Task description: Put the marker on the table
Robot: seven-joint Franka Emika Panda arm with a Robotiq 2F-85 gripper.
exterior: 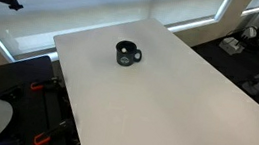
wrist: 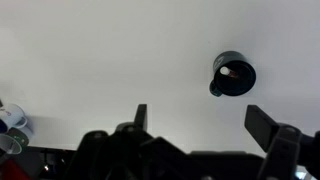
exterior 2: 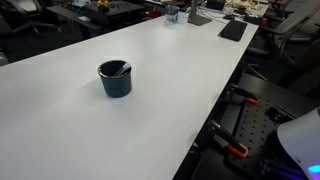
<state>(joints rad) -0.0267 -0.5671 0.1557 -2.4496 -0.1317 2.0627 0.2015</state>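
The table (exterior 2: 60, 110) is showing a smooth, matt white top. The mug (exterior 2: 115, 80) is looking dark and faintly glossy. At 6 o'clock in the wrist view, the gripper (wrist: 200, 118) is looking matt black, like hard plastic.

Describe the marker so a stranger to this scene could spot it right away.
Look at the large white table. A dark round mug stands alone near its middle. The marker is the thin reddish-brown stick inside that mug, the only slender thing there.
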